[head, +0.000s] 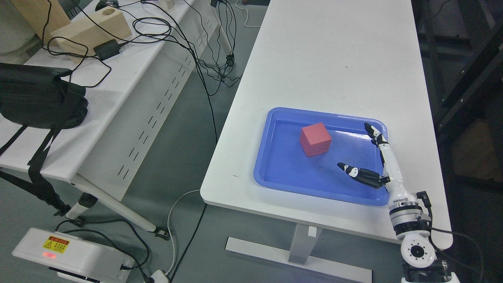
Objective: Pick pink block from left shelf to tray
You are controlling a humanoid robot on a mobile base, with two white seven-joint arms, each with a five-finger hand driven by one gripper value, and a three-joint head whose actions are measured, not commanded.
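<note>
My right hand (371, 157) hangs over the right end of the shallow blue plastic tray (275, 173), low and right of centre in the frame, fingers spread wide and holding nothing: the thumb (355, 173) points left across the tray floor and a long finger (375, 135) reaches up toward the far rim. The block (315, 139), a matte cube that reads more red than pink to me, rests on the tray floor just left of my open fingers, apart from them and tilted a little off square to the rim.

I judge the placing step done: the block is in the tray and I have let go of it. The next move, as I see it, calls for lifting clear and drawing back toward the lower right without brushing the cube.

The tray sits near the front edge of the white rectangular table (334, 59), so the rim lies right under my wrist. Above and behind the tray the tabletop is bare, open room. My left arm does not show.
</note>
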